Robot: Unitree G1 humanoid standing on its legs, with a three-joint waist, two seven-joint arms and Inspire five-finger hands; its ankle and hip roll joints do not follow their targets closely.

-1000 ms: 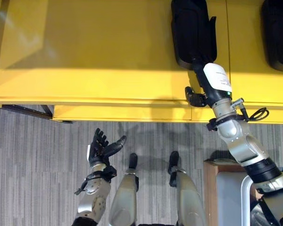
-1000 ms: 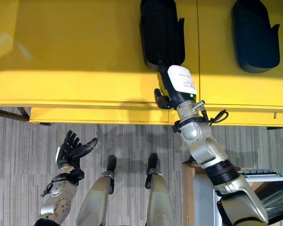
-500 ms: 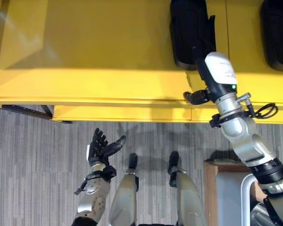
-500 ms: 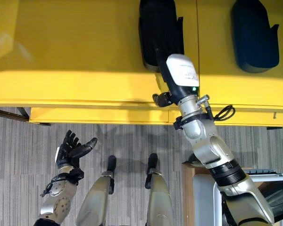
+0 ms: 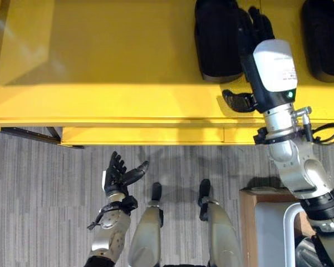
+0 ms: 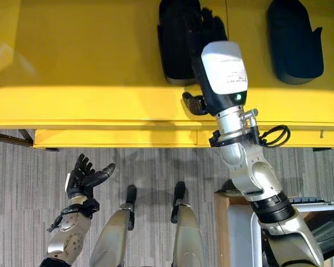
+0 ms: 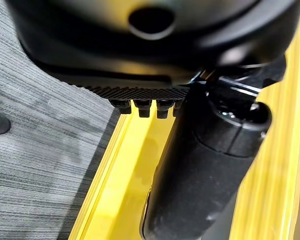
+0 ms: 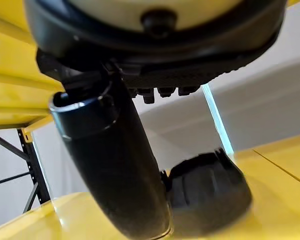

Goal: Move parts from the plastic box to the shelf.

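Observation:
A black moulded part [image 5: 214, 41] lies on the yellow shelf [image 5: 100, 61], and a second one like it [image 5: 323, 39] lies further right. My right hand [image 5: 274, 64] hovers over the shelf just right of the first part. Its fingers [image 5: 260, 19] are straight and its thumb [image 5: 238, 101] is spread, so it is open and holds nothing. In the right wrist view the part [image 8: 210, 192] rests on the shelf past the thumb [image 8: 115, 165]. My left hand [image 5: 119, 173] hangs low over the grey carpet, open and empty.
The shelf's front edge [image 5: 145, 133] runs across the view above the carpet [image 5: 39, 194]. At the lower right stand a brown wooden piece [image 5: 247, 222] and a pale grey box [image 5: 270, 233]. Most of the shelf's left half is bare.
My right hand has come off the first black part, risen and shifted slightly right, with its fingers now straight beside it. The part stays on the shelf. The left hand has not moved.

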